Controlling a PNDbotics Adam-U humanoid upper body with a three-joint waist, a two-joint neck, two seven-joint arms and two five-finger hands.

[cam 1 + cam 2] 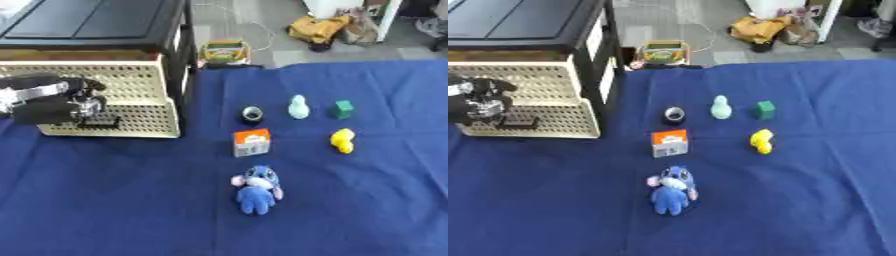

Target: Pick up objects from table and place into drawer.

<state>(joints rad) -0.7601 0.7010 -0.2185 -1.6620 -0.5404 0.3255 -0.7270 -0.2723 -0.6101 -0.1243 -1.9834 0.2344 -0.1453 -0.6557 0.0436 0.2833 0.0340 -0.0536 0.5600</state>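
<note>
At the left edge, the left hand [52, 102] curls its fingers on the handle [98, 121] of the pulled-out cream drawer [131, 107]. The toys, including the blue plush [256, 190], wait mid-frame; next comes picking one up.
</note>
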